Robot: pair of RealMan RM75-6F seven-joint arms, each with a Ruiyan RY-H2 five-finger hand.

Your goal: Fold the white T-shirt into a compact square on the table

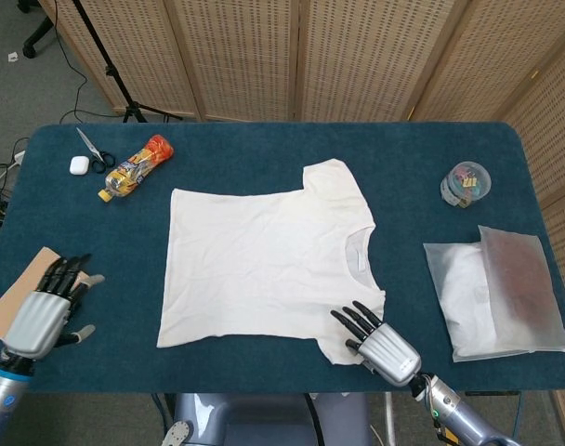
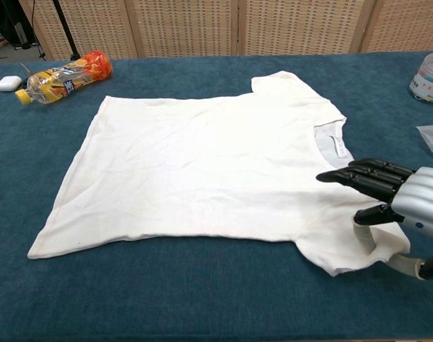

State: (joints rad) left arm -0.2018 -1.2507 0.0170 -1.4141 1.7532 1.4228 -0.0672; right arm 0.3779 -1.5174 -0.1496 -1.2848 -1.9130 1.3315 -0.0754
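The white T-shirt [image 1: 264, 260] lies spread flat on the blue table [image 1: 264, 139], collar toward the right; the chest view shows it too [image 2: 202, 157]. My right hand [image 1: 380, 344] sits at the near sleeve [image 2: 345, 249] by the front edge. Seen from the chest, this hand [image 2: 405, 203] has its fingers stretched out just above the cloth, while the thumb is tucked at the sleeve's edge, which curls up around it. My left hand [image 1: 45, 311] hovers at the front left with fingers spread and nothing in it, well away from the shirt.
A brown notebook [image 1: 13, 297] lies partly under the left hand. Scissors [image 1: 92, 149], a white earbud case [image 1: 78, 165] and an orange bottle [image 1: 134, 167] are at the back left. A jar of clips [image 1: 465, 184] and a bagged garment [image 1: 496, 293] are at the right.
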